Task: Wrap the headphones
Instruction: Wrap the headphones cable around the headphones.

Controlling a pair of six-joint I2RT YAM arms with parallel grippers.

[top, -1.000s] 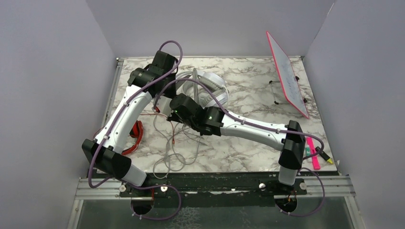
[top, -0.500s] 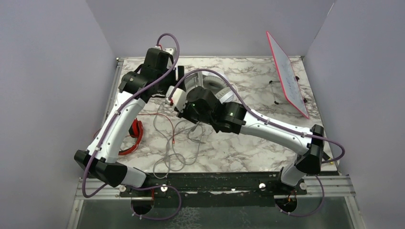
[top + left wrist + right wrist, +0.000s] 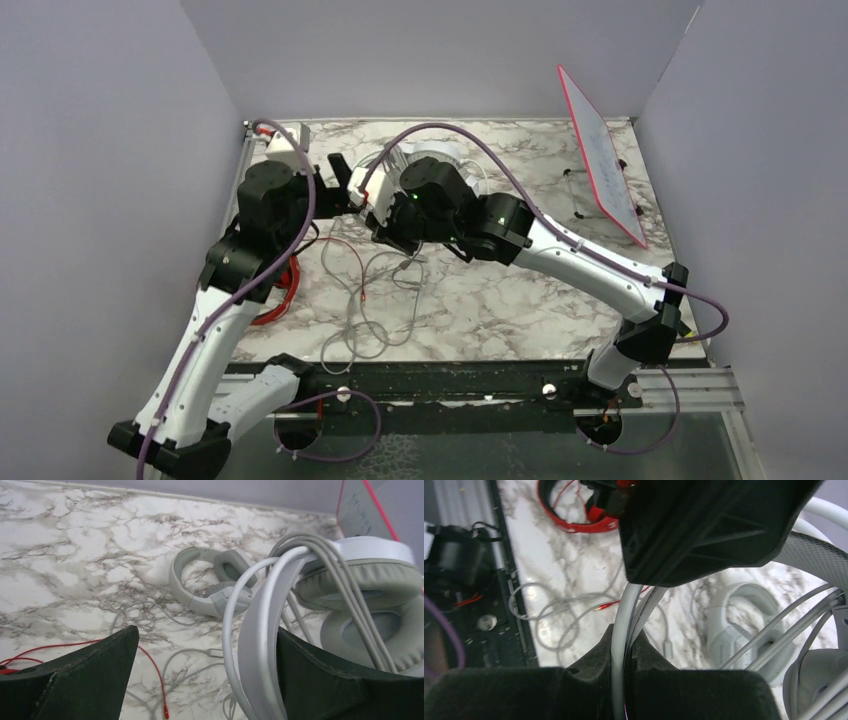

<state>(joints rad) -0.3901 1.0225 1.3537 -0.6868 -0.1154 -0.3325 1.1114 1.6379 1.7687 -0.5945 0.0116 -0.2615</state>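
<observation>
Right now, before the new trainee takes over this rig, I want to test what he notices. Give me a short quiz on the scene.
1. True or false: the left gripper is shut.
2. Which one does the right gripper pinch? A the white-silver headset; B the light grey headset; C the red-and-black headset.
3. Name the headsets that no gripper holds.
Key: 1 false; 2 A; 3 the light grey and the red-and-black.

Your left arm [image 3: 225, 300] reaches forward with the left fingers [image 3: 85, 680] spread wide; your right arm [image 3: 580, 265] stretches across toward it, right fingers [image 3: 514, 695] pinched tight.
</observation>
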